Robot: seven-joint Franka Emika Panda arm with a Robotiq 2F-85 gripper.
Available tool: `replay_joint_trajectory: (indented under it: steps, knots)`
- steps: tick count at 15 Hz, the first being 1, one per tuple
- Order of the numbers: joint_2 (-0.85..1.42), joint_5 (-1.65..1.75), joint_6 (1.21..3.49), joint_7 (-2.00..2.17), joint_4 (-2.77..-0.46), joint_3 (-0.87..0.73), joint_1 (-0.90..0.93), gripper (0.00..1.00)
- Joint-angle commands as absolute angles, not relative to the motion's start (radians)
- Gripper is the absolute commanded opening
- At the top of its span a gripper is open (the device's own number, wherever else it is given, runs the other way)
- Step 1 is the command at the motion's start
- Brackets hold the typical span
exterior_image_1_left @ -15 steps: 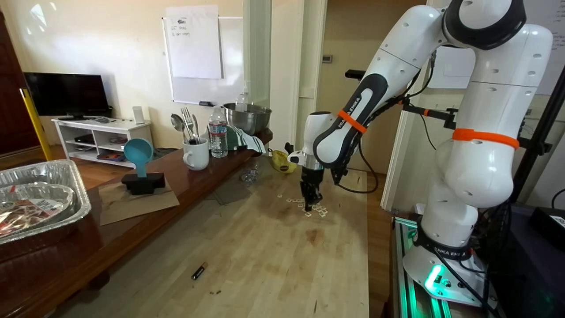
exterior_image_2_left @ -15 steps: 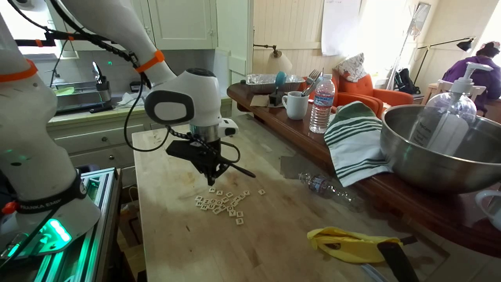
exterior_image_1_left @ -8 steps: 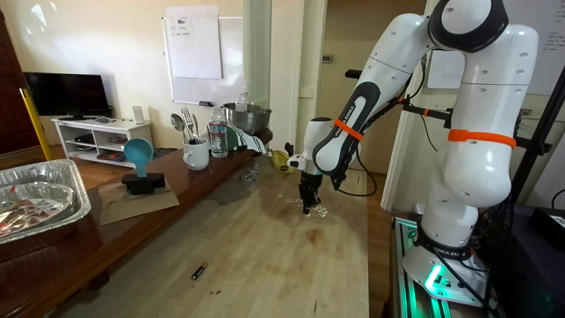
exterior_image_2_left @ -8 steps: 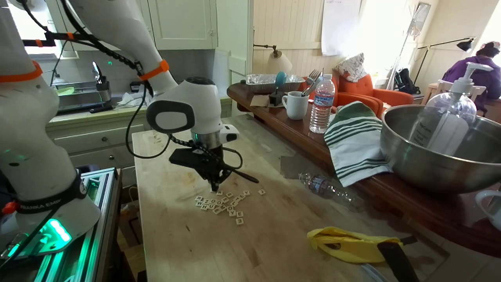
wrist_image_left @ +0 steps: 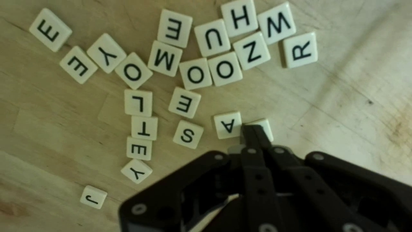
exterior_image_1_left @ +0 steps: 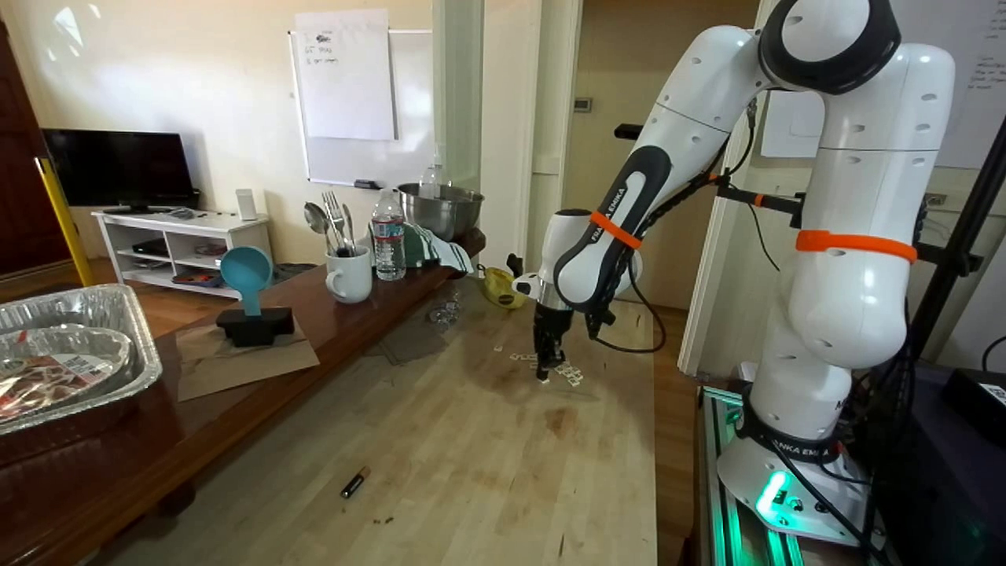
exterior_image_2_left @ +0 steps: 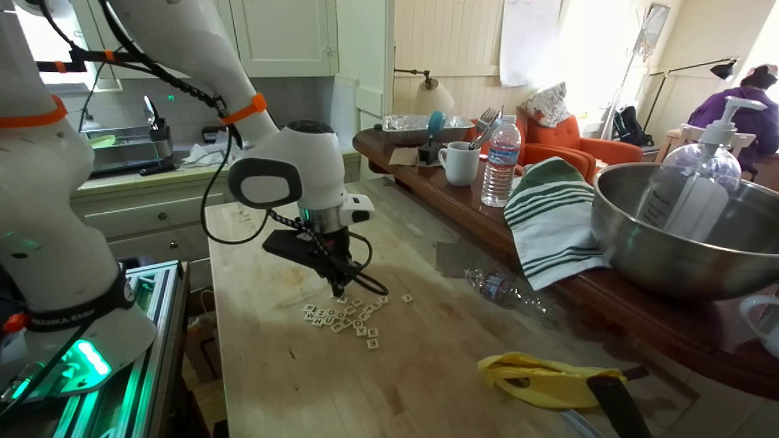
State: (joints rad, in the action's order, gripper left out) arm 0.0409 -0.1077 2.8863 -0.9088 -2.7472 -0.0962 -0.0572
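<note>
My gripper is shut, its two black fingertips pressed together with nothing visible between them. It points down at the wooden tabletop, low over a group of white letter tiles; it shows in both exterior views. One tile lies under the fingertips and is mostly hidden, so its letter cannot be read. The "A" tile lies flat just beside the tips. The "S" tile and an "E" tile lie farther off. Several other tiles form crossing rows, and a "J" tile lies apart.
On the tabletop are a battery, a clear bottle lying on its side and a yellow bag. A raised brown counter alongside bears foil trays, a mug, a water bottle and a steel bowl.
My gripper has come down to the tiles and then tilted and shifted slightly toward the "A" tile. The tile under the tips seems to have slid slightly the same way.
</note>
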Motion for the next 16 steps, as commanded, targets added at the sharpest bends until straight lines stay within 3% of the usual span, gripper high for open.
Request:
replay_joint_trajectory:
  steps: [1,16]
  knots:
    - [0.107,-0.189,2.900,-0.877,-2.706,-0.057,-0.072,0.00]
    - [0.234,-0.154,2.839,-0.646,-2.525,0.026,-0.088,0.00]
